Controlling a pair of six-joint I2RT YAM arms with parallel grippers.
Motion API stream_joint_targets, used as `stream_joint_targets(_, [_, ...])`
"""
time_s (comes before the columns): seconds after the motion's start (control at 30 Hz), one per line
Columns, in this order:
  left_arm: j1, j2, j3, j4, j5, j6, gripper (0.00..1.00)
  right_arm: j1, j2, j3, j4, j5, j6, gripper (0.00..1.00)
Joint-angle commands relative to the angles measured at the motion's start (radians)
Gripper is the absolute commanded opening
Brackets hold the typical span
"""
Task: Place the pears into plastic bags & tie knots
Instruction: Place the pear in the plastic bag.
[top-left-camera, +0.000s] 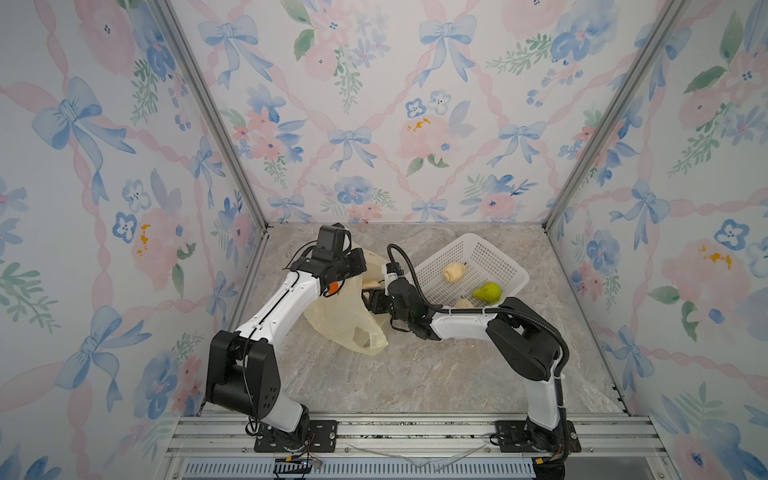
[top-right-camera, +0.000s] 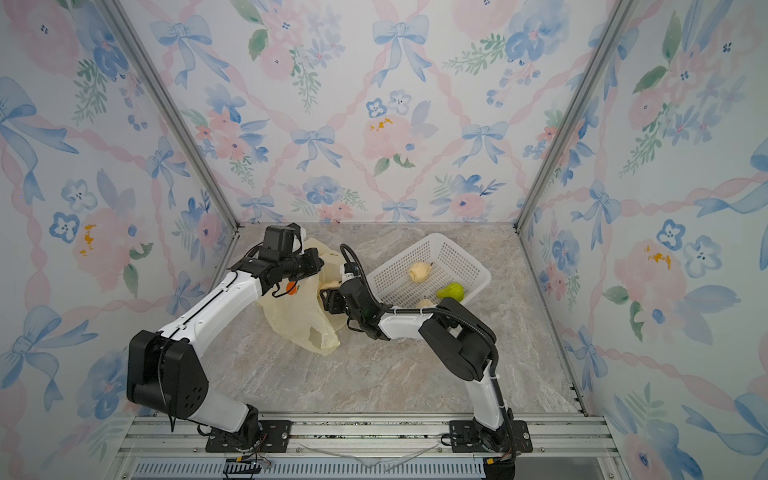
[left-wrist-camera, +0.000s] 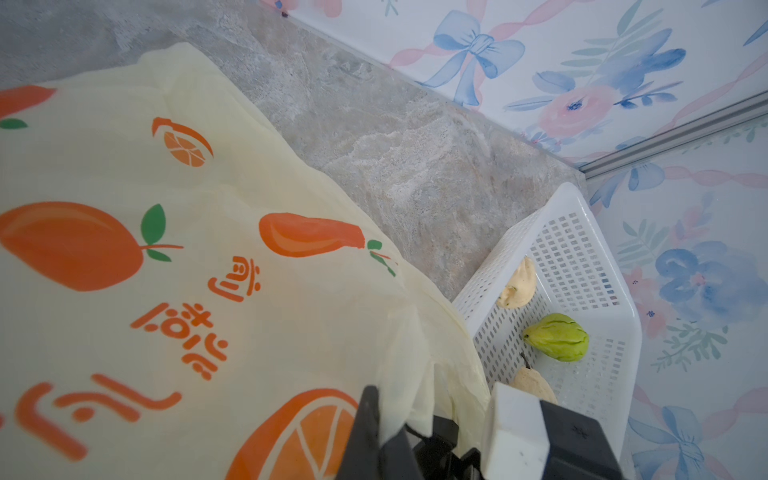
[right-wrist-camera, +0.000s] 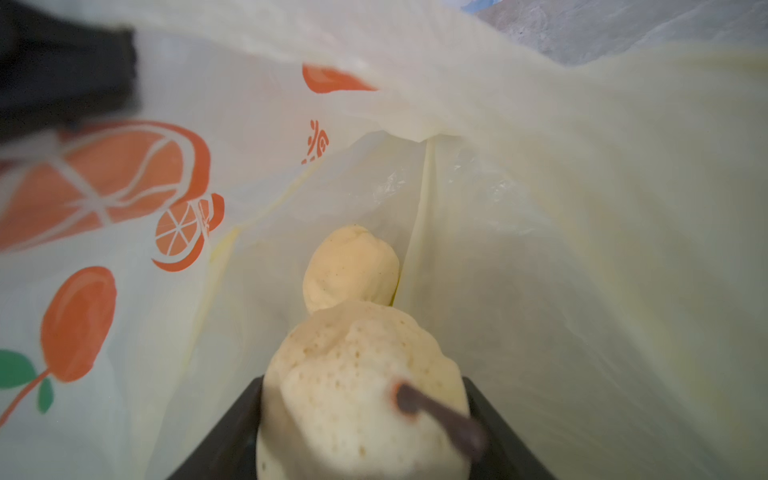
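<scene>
Where the thin, translucent pale-yellow bag (top-left-camera: 338, 322) rises off the marbled tabletop (top-left-camera: 415, 374), the left gripper (top-left-camera: 360, 266) has its jaws closed on a fold of the film near the mouth. The crinkled plastic hangs from those jaws in soft pleats and drapes down to the tabletop. In the left wrist view, glossy orange fruit prints and orange lettering cover the bag's outer face. The right gripper (right-wrist-camera: 364, 384) sits inside the bag's mouth with its dark, flat jaws clamped on a cream pear (right-wrist-camera: 340, 419), a rounded, lumpy fruit with matte, pitted skin and a thin dark stem pointing back toward the wrist. Just ahead of these jaws, deeper in the bag, lies a second cream pear (right-wrist-camera: 351, 270), smoother and egg-shaped from this angle, tucked against a crease of the film; whether the two fruits touch I cannot tell. To the right of the right gripper, near it, stands a white plastic basket (top-left-camera: 486, 253), rigid and rectangular, its walls and floor pierced with a grid of small slots. In it lie three fruits, apart from one another: a ridged bright green pear (top-left-camera: 488, 292), a pale pear (top-left-camera: 454, 272) farther from the jaws, and a half-hidden pale pear (top-left-camera: 463, 303) behind the right arm.
</scene>
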Motion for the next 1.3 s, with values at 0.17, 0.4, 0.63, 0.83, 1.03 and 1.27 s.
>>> stream_joint_targets(0.17, [-0.017,-0.015,-0.005,-0.024,-0.006,-0.013,0.00,0.024,0.202,0.267,0.110,0.050,0.035,0.63])
stream_joint_targets(0.4, [-0.019,-0.026,-0.017,-0.025,-0.010,-0.011,0.00,0.032,0.358,0.521,0.016,-0.117,0.043,0.78])
stream_joint_targets(0.63, [-0.017,-0.029,-0.022,-0.025,-0.022,-0.002,0.00,0.024,0.297,0.451,0.004,-0.132,-0.010,0.94])
stream_joint_targets(0.83, [-0.012,-0.029,-0.023,-0.025,-0.032,0.007,0.00,0.015,0.218,0.355,0.014,-0.146,-0.024,0.91])
stream_joint_targets(1.03, [0.000,-0.043,-0.027,-0.025,-0.047,0.021,0.00,0.009,0.130,0.246,0.023,-0.157,-0.050,0.89])
stream_joint_targets(1.27, [0.013,-0.039,-0.031,-0.024,-0.042,0.026,0.00,0.003,0.008,0.168,-0.108,-0.162,-0.136,0.84])
